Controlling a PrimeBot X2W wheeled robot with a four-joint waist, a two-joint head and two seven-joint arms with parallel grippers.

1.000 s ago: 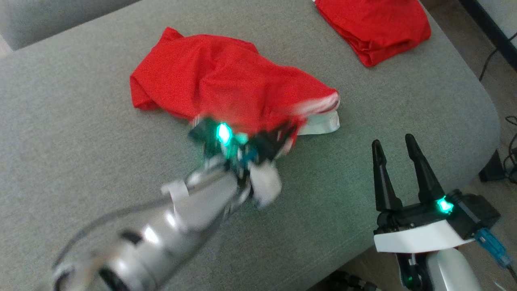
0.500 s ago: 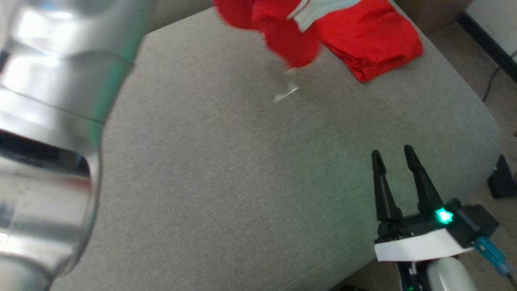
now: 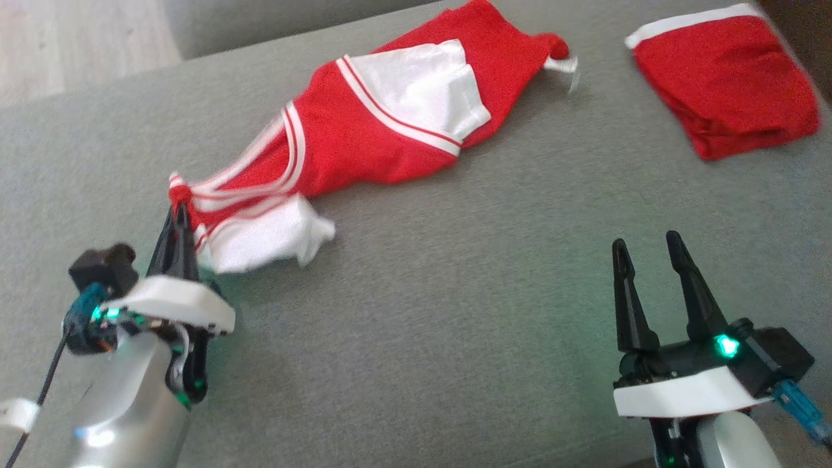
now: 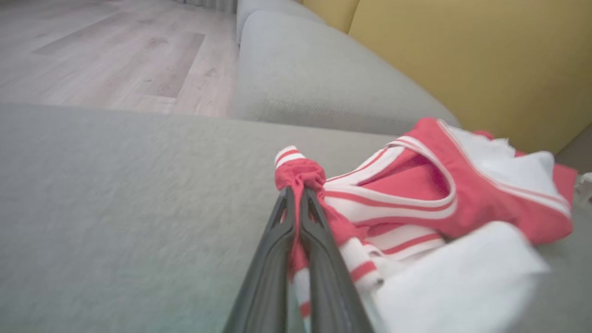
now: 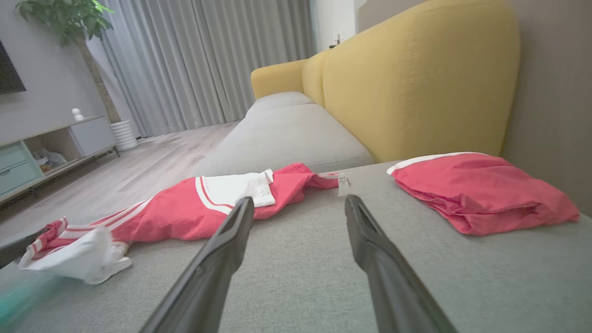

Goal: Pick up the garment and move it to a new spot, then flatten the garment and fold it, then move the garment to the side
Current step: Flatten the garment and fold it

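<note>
Garment (image 3: 390,130), red with white trim, lies stretched lengthwise on the grey sofa cushion (image 3: 455,312), evidently because the left end effector (image 3: 177,218) pinches its striped corner, fingers pressed together. Right end effector (image 3: 645,240) stands spread and empty, well apart. A folded red piece (image 3: 728,78) lies far right.

The garment (image 3: 364,140) is showing red with white panels and stripes; the cloth (image 3: 728,104) beside it is showing red, white-edged; the cushion (image 3: 455,312) is showing grey.

Place: home, living room | cues: yellow sofa (image 5: 416,83); grey curtains (image 5: 199,60); potted plant (image 5: 69,18); low cabinet (image 5: 55,143); wood floor (image 5: 152,162)
</note>
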